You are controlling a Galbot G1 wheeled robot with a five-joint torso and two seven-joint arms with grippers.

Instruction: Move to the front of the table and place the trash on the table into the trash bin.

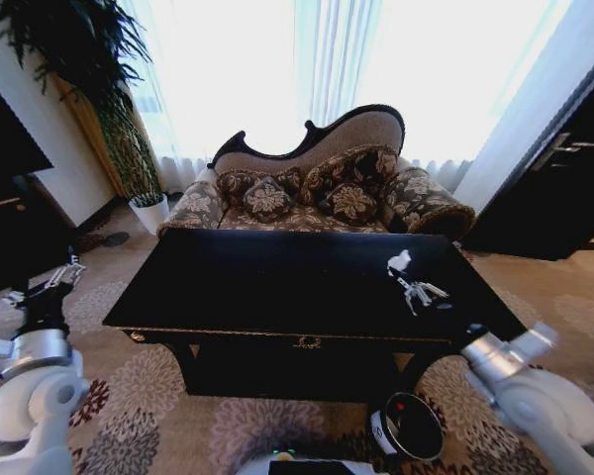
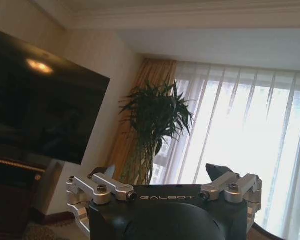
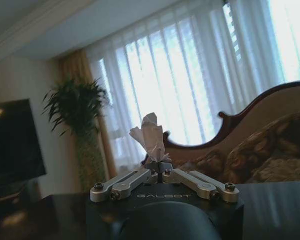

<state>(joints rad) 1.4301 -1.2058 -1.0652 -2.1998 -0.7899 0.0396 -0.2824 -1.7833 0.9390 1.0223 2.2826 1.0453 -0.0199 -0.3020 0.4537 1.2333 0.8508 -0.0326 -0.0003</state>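
Note:
The long black table [image 1: 277, 287] stands right in front of me, its gold emblem at the middle of the front edge. My right gripper [image 1: 406, 277] hovers over the table's right end, shut on a lumpy white paper bit [image 1: 400, 261]. In the right wrist view the paper [image 3: 151, 137] sticks up from the shut right gripper [image 3: 157, 165], with the table top [image 3: 275, 200] below. The round black trash bin [image 1: 408, 427] stands on the carpet under the table's front right corner, something red showing inside. My left gripper [image 1: 42, 280] is raised left of the table, open [image 2: 162, 175] and empty.
A patterned sofa [image 1: 327, 188] stands close behind the table. A potted plant [image 1: 129, 148] is at the far left, a dark door [image 1: 564, 188] at the right, and a dark screen [image 2: 35, 115] on the left wall. Floral carpet [image 1: 158, 416] surrounds the table.

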